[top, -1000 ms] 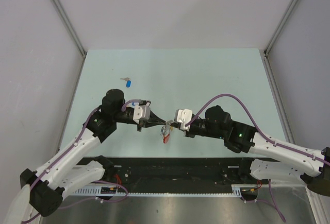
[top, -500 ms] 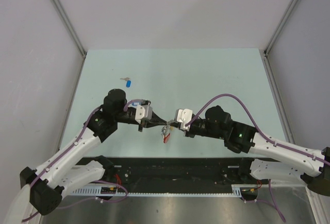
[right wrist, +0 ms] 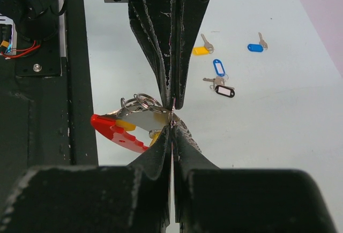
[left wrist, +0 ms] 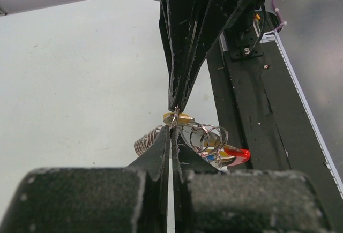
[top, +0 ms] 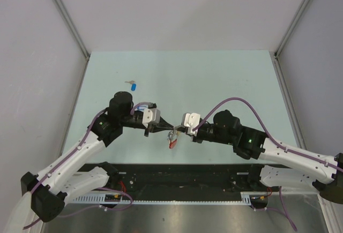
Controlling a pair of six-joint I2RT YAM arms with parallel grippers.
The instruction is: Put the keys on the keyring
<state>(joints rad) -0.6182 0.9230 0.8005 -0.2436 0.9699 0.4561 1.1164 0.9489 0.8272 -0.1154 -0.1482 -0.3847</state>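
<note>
Pinching one keyring: left tool, right tool, both clamped tip-to-tip; four keys loose on table.

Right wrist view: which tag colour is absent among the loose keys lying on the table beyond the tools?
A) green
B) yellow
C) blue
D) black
A: lying there are a yellow tag, a solid blue tag, a blue-rimmed tag and a black tag; none is green.
</note>
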